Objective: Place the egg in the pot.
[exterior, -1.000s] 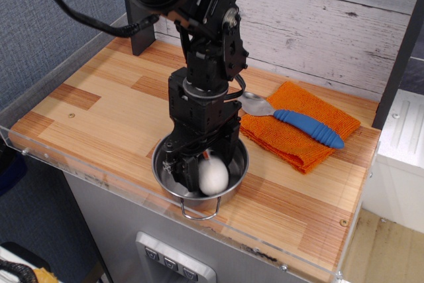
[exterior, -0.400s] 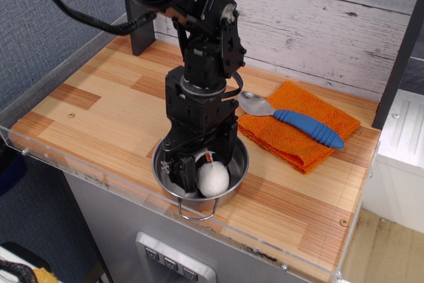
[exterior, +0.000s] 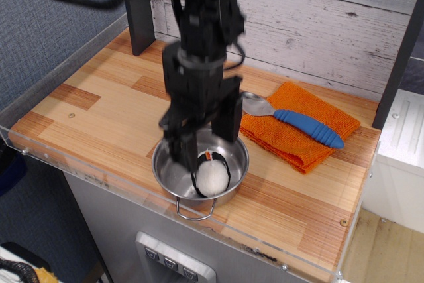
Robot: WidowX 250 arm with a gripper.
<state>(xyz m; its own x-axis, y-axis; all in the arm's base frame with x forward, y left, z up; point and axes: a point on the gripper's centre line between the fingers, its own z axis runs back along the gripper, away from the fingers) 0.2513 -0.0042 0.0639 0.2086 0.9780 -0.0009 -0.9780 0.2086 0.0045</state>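
While above egg (exterior: 212,175), tool (exterior: 202,134) agape.

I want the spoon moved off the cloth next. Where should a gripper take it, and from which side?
Grip the spoon at the middle of its thick blue handle, coming straight down, jaws across its width. It lies flat on the orange cloth, and the ribbed handle gives more purchase than the thin metal bowl.

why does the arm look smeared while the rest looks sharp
In observation.image the hand and arm are motion-blurred; the egg, the pot, the spoon and the orange cloth stay crisp, with glare on the pot's inner wall.
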